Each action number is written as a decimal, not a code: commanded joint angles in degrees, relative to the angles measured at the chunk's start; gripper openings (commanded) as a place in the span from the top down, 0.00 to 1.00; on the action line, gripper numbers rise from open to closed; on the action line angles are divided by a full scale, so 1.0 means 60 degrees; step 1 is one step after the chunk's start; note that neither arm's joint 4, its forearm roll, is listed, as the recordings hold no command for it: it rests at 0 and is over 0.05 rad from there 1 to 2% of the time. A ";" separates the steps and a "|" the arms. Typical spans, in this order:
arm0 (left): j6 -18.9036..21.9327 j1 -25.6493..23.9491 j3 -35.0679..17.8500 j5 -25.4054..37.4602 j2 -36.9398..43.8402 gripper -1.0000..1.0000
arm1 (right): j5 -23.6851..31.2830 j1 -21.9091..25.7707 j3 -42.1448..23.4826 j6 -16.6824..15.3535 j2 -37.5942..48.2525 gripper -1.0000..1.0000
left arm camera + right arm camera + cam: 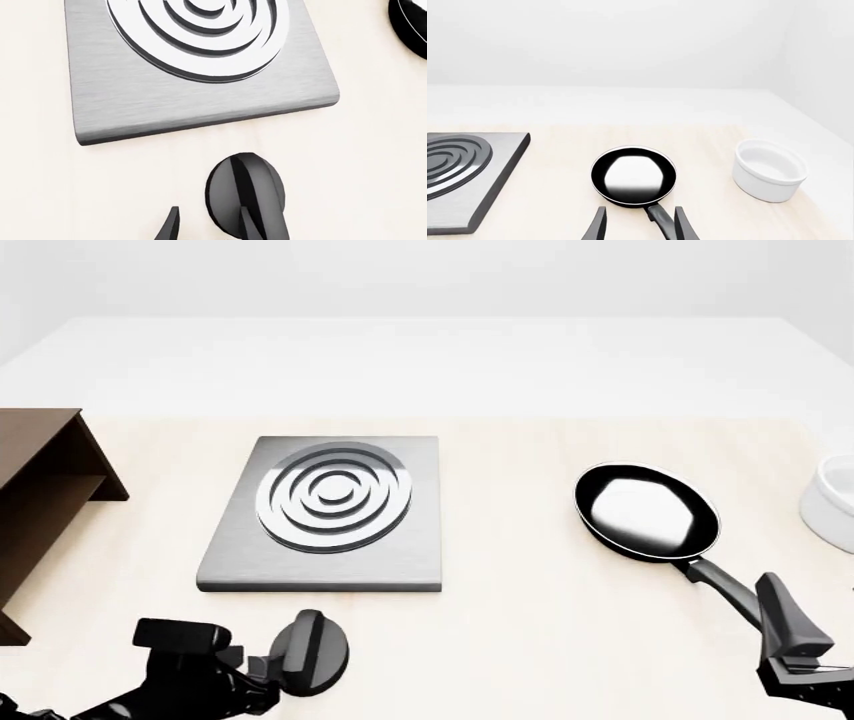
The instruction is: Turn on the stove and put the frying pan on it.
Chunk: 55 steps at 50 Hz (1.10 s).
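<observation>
The stove (407,540) is a grey metal slab with a ringed burner (334,497), lying left of centre on the table. Its black oval knob (310,652) stands just in front of it. My left gripper (260,675) is open at the knob. In the left wrist view one finger (265,225) overlaps the knob (233,187) and the other sits beside it. The frying pan (647,510) rests to the right of the stove, its handle (725,583) pointing toward my right gripper (785,632). That gripper (640,227) is open, its fingers on either side of the handle (657,216).
A white bowl (834,495) stands at the table's right edge, right of the pan. A brown wooden shelf (40,490) occupies the left edge. The stove's corner (467,175) shows in the right wrist view, and the pan's rim (410,25) in the left wrist view.
</observation>
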 commanded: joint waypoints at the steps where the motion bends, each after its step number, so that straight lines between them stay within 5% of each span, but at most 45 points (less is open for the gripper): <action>1: -0.2246 -0.1506 0.0289 -0.2040 0.1541 0.00 | 0.0655 0.0009 0.0000 -0.0025 -0.0632 0.00; 5: -0.2701 -0.2022 0.0306 -0.1446 0.0781 0.00 | 0.0614 -0.0003 0.0001 -0.0032 -0.0592 0.00; 11: -0.2595 -0.2491 0.0301 0.1387 -0.2176 0.00 | 0.0438 -0.0031 0.0003 -0.0053 -0.0394 0.00; 18: -0.2147 -0.2439 -0.0055 0.6344 -0.6996 0.00 | 0.0117 -0.0044 0.0004 -0.0052 -0.0064 0.00; 24: -0.1221 -0.2351 -0.1224 0.9485 -0.9335 0.00 | -0.0347 -0.0025 0.0004 0.0007 0.0458 0.00; 34: -0.1019 -0.2364 -0.2253 1.0966 -1.0502 0.00 | -0.0897 -0.0004 0.0005 -0.0009 0.1037 0.00; 37: 0.0433 -0.1113 -0.3311 1.2203 -1.2543 0.00 | -0.0343 -0.0114 0.0003 0.0095 0.0391 0.00; 39: 0.1743 0.0628 -0.4005 1.2932 -1.4376 0.00 | 0.0454 -0.0132 -0.0471 0.0160 -0.0013 0.00; 41: 0.3046 0.1495 -0.4571 1.1685 -1.4397 0.00 | 0.1894 0.0039 -0.1580 0.0229 -0.0491 0.00; 43: 0.3753 0.2887 -0.3863 1.0325 -1.4397 0.00 | 0.3304 0.0671 -0.3028 0.0188 -0.0579 0.00; 45: 0.3194 0.3614 -0.2653 0.9409 -1.4397 0.00 | 0.4317 0.0905 -0.4525 -0.0599 -0.0349 0.00; 46: 0.3194 0.3614 -0.2644 0.9399 -1.4396 0.00 | 0.4326 0.0905 -0.4535 -0.0599 -0.0348 0.00; 47: 0.3020 0.4359 -0.1944 0.8582 -1.4397 0.00 | 0.5285 0.1452 -0.6245 -0.0339 0.0370 0.00; 50: 0.2279 0.4756 -0.0949 0.8528 -1.4391 0.00 | 0.6276 0.2257 -0.8312 -0.1153 0.1247 0.00; 53: 0.3458 0.4763 -0.0440 0.7878 -1.4396 0.00 | 0.7092 0.2778 -1.0364 -0.1539 0.2619 0.00; 55: 0.3467 0.4592 -0.0154 0.7802 -1.4396 0.00 | 0.7212 0.2689 -1.0797 -0.2056 0.3215 0.00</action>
